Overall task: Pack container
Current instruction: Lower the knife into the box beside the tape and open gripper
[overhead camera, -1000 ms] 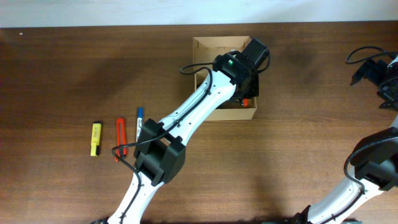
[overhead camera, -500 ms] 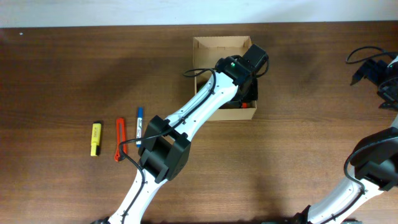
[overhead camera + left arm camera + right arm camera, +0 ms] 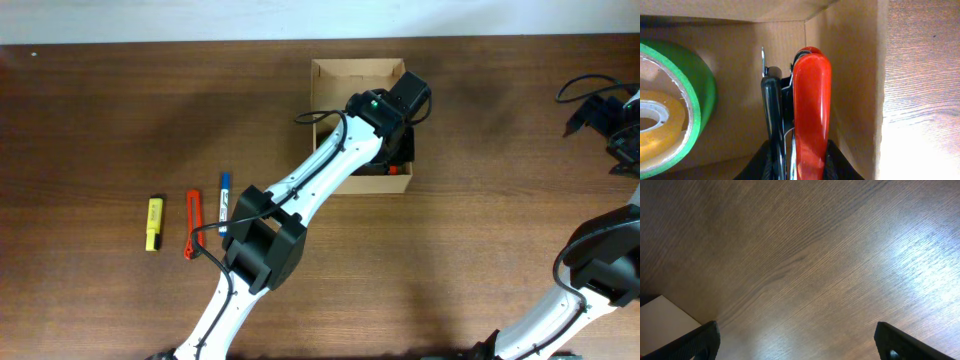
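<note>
The left arm (image 3: 300,195) stretches diagonally forward, wrist bent downward, its hand (image 3: 799,166) clamped around a red stapler (image 3: 810,110). The right arm (image 3: 600,265) stands folded at the far right, its hand (image 3: 799,342) spread wide.

Overhead cam looks straight down on whole bench (image 3: 100,120). L wrist cam sits close inside box (image 3: 850,60), which overhead also shows. R wrist cam faces bench wood, close.
</note>
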